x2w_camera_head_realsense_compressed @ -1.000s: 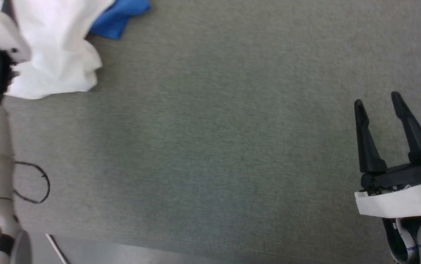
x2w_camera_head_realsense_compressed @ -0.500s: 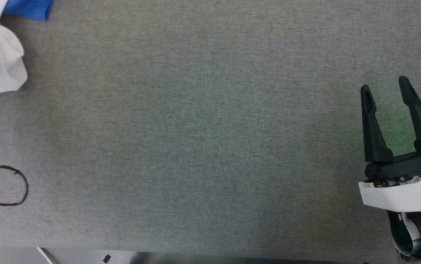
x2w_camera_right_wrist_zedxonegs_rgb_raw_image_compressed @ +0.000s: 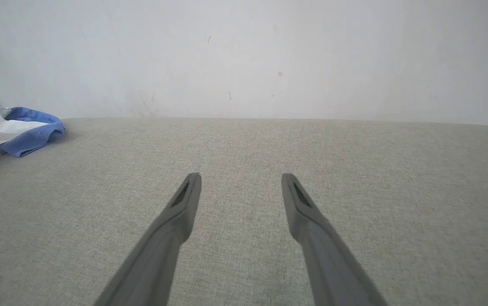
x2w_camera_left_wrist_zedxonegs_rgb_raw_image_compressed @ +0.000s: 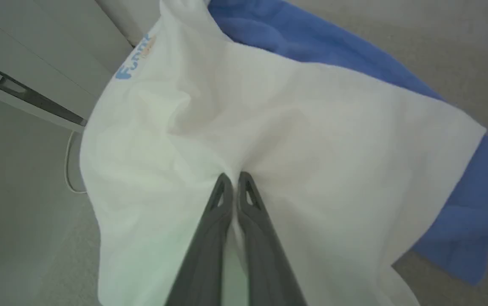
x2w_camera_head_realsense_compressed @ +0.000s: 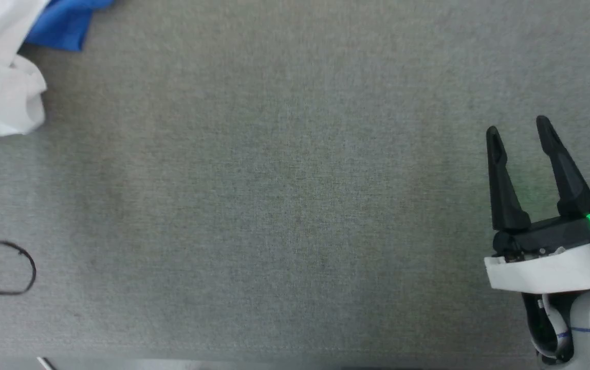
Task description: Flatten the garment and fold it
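The garment (x2w_camera_head_realsense_compressed: pixel 2 77) is a crumpled white shirt with royal-blue sleeves, bunched at the top left corner of the head view. In the left wrist view its white cloth (x2w_camera_left_wrist_zedxonegs_rgb_raw_image_compressed: pixel 269 127) puckers around my left gripper (x2w_camera_left_wrist_zedxonegs_rgb_raw_image_compressed: pixel 235 180), whose two fingers are shut on a pinch of it. Blue fabric (x2w_camera_left_wrist_zedxonegs_rgb_raw_image_compressed: pixel 461 204) lies behind and to the right. My right gripper (x2w_camera_head_realsense_compressed: pixel 518 128) stands open at the lower right over bare grey cloth, far from the garment. The right wrist view shows the right gripper (x2w_camera_right_wrist_zedxonegs_rgb_raw_image_compressed: pixel 240 180) open, with the garment (x2w_camera_right_wrist_zedxonegs_rgb_raw_image_compressed: pixel 14 131) small at the far left.
A grey fabric-covered surface (x2w_camera_head_realsense_compressed: pixel 284 205) spreads across the scene, ending at a pale wall (x2w_camera_right_wrist_zedxonegs_rgb_raw_image_compressed: pixel 244 55). A thin black cable loop (x2w_camera_head_realsense_compressed: pixel 12 267) lies at the left edge. White panels and a dark rail (x2w_camera_left_wrist_zedxonegs_rgb_raw_image_compressed: pixel 23 93) show beyond the surface's edge.
The head camera has shifted, sliding the garment toward the left edge. The left forearm seen a second ago is gone from the head view. The right gripper stays open.
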Tool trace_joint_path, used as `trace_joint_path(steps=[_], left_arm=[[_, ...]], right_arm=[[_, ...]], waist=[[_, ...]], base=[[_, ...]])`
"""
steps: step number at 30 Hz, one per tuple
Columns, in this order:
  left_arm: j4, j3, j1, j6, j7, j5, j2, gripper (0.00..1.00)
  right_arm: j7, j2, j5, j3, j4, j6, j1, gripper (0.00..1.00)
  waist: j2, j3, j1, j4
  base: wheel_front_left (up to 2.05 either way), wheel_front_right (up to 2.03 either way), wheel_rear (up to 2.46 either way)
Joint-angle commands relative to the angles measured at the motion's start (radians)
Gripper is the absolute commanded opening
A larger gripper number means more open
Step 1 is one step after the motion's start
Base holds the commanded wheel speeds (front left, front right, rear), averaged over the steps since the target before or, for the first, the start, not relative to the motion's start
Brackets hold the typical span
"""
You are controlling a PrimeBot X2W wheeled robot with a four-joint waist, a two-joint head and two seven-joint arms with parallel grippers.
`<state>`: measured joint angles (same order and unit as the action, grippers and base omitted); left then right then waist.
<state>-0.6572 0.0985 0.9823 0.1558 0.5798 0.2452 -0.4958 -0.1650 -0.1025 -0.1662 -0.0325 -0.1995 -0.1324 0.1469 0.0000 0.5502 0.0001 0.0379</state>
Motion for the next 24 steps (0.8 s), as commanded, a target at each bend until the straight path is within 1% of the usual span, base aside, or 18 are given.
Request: trace_joint_path(steps=[1,5,7,11,15,18,22,24], left_arm=[[0.024,0.003,-0.001,0.015,-0.075,-0.015,-0.009,0.00],[0.043,0.007,0.006,0.019,-0.256,-0.027,-0.012,0.00],[0.040,0.006,0.013,0.009,-0.346,-0.027,-0.010,0.00],[-0.005,-0.016,0.043,-0.028,-0.511,-0.038,-0.009,0.00],[-0.071,-0.064,0.078,-0.070,-0.625,-0.052,0.022,0.00],[-0.116,-0.099,0.102,-0.101,-0.682,-0.056,0.059,0.00],[-0.157,-0.141,0.129,-0.125,-0.733,-0.053,0.137,0.00],[-0.172,-0.158,0.137,-0.136,-0.752,-0.044,0.186,0.00]], right_arm=[[-0.010,0.011,-0.002,0.004,0.013,0.002,-0.010,1.00],[-0.018,0.032,0.000,0.016,0.040,0.002,-0.037,1.00],[-0.022,0.041,0.000,0.023,0.054,0.002,-0.054,1.00],[-0.030,0.050,-0.002,0.040,0.082,0.002,-0.092,1.00],[-0.038,0.052,-0.041,0.060,0.107,0.002,-0.136,1.00],[-0.043,0.052,-0.055,0.072,0.121,0.002,-0.163,1.00],[-0.045,0.052,-0.066,0.085,0.128,0.002,-0.189,1.00],[-0.044,0.052,-0.069,0.093,0.128,0.002,-0.202,1.00]], waist=[[0.0000,-0.106,-0.0001,-0.001],[0.0000,-0.208,-0.0001,-0.001],[0.0000,-0.261,-0.0001,-0.002],[0.0000,-0.365,-0.0001,-0.014],[0.0000,-0.453,-0.0001,-0.026],[0.0000,-0.503,-0.0001,-0.044],[0.0000,-0.551,-0.0001,-0.076],[0.0000,-0.568,-0.0001,-0.092]], base=[[0.00,0.00,0.00],[0.00,0.00,0.00],[0.00,0.00,0.00],[0.00,0.00,0.00],[0.00,0.00,0.00],[0.00,0.00,0.00],[0.00,0.00,0.00],[0.00,0.00,0.00]])
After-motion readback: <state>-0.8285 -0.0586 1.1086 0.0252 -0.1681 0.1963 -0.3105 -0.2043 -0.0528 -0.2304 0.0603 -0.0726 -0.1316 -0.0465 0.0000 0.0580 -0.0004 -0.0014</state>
